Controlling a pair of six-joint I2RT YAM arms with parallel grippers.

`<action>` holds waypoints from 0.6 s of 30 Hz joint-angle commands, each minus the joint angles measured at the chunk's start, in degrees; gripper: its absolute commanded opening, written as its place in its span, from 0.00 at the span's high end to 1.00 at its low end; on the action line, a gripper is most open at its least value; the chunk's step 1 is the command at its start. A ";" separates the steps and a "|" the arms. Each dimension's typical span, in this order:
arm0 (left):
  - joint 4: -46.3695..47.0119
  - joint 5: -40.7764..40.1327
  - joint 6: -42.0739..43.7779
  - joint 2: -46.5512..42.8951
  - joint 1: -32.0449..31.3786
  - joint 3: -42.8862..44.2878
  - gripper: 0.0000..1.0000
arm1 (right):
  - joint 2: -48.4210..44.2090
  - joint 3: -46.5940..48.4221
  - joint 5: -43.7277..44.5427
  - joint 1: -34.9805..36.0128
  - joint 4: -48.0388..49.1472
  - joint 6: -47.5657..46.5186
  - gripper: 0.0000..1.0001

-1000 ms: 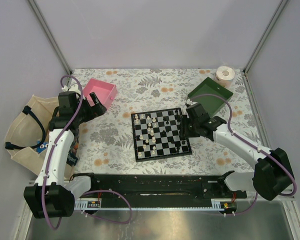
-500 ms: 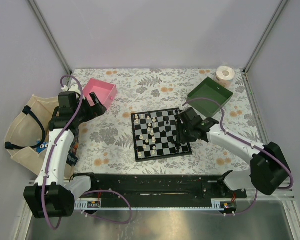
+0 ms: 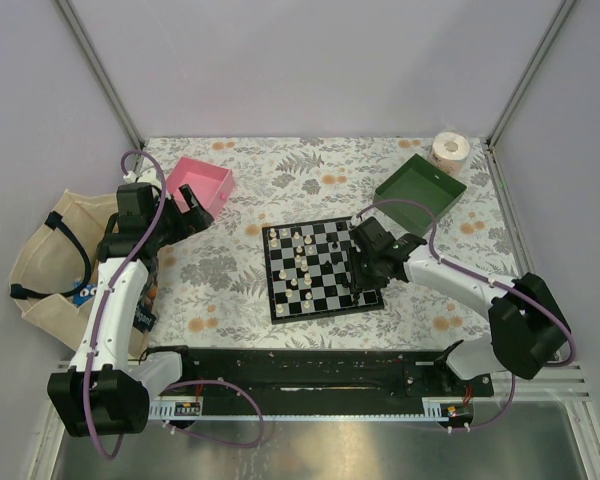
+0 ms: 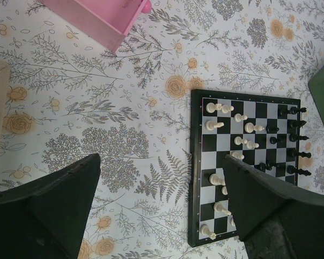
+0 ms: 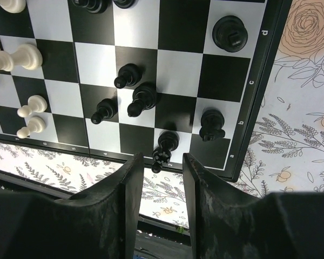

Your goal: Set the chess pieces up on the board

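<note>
1. The board (image 3: 328,309) is found at the centre of the floral surface (image 3: 230,280).
2. Cream chess pieces (image 4: 213,124) are scattered over its 9 o'clock half in the top view; black chess pieces (image 4: 291,138) are grouped along the 3 o'clock side.
3. The right end effector (image 5: 162,159) is positioned low over the board's 4 o'clock corner. Its fingers are narrowly apart, and one black piece (image 5: 166,143) stands in the gap. No contact is seen.
4. The left end effector (image 4: 162,161) is held wide apart above the surface, at 9 o'clock of the board and well clear of it. Nothing is gripped.
5. A pink tray (image 3: 202,183) is noted at 10 o'clock and a green tray (image 3: 420,188) at 2 o'clock.
</note>
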 commanded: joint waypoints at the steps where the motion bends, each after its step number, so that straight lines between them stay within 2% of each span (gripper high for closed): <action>1: 1.83 1.44 0.31 0.09 0.45 0.73 0.01 | 1.54 2.63 -0.31 0.70 -1.14 0.65 0.57; 18: 1.74 1.26 0.31 0.18 0.36 0.73 0.01 | 4.70 3.34 0.39 1.41 -0.87 1.36 0.63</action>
